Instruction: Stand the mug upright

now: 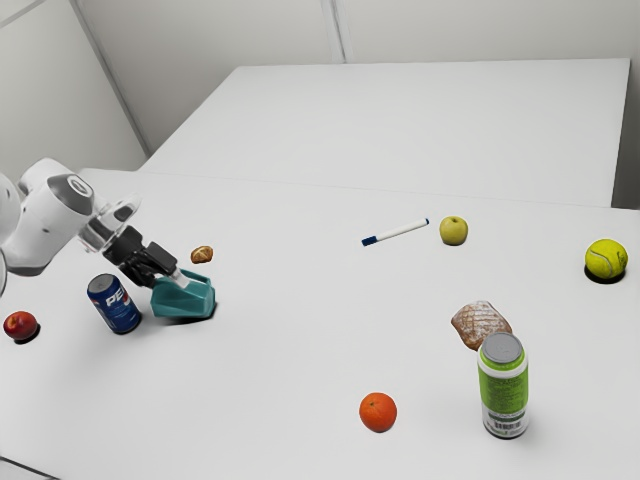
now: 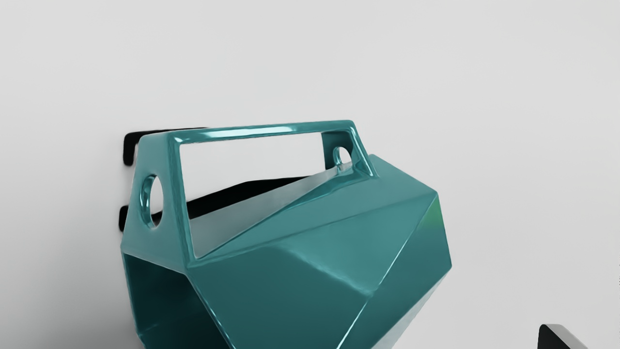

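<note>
The teal angular mug (image 1: 184,298) lies on its side on the table in the exterior view, just beyond the blue can. My gripper (image 1: 172,279) is over its upper side, tilted down toward it. The wrist view has the mug (image 2: 310,237) in front of my hand, its angular handle raised and part of its dark hollow mouth visible. One fingertip of my gripper (image 2: 557,338) stands well apart from the mug, which is not clasped; the gripper is open. The other fingertip cannot be made out there.
A blue Pepsi can (image 1: 115,305) stands close beside the mug, with a red fruit (image 1: 20,325) farther left. A small bread roll (image 1: 202,254) lies behind the mug. An orange (image 1: 378,411), green can (image 1: 503,388), marker (image 1: 396,232), and tennis ball (image 1: 605,259) are farther right.
</note>
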Available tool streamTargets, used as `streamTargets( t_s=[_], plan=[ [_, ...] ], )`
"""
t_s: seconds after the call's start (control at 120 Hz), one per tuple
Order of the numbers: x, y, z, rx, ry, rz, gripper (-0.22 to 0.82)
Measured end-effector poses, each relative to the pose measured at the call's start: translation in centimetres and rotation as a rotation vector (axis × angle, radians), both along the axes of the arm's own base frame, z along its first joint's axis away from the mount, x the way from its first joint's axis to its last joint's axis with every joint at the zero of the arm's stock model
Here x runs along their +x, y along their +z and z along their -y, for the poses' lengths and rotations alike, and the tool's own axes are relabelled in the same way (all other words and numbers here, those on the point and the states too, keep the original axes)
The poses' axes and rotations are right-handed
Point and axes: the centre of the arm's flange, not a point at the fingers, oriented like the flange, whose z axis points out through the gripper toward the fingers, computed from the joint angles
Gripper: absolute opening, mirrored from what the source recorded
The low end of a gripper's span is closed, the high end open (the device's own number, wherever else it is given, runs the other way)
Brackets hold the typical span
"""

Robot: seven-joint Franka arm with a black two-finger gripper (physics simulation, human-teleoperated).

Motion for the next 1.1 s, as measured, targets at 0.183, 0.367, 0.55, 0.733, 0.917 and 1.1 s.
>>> streamTargets(
  t_s=[0.183, 0.367, 0.55, 0.733, 0.917, 1.1],
  plan=[
    [-0.1, -0.2, -0.1, -0.012, -0.005, 0.006, 0.55],
    [0.0, -0.2, 0.0, -0.027, -0.005, 0.017, 0.35],
    [0.1, -0.1, 0.2, -0.045, 0.001, 0.030, 0.17],
    [0.4, 0.1, 0.6, -0.081, 0.019, 0.050, 0.08],
    [0.8, 0.2, 1.4, -0.113, 0.028, 0.067, 0.02],
    [1.2, 0.2, 2.4, -0.127, 0.023, 0.077, -0.10]
  ],
)
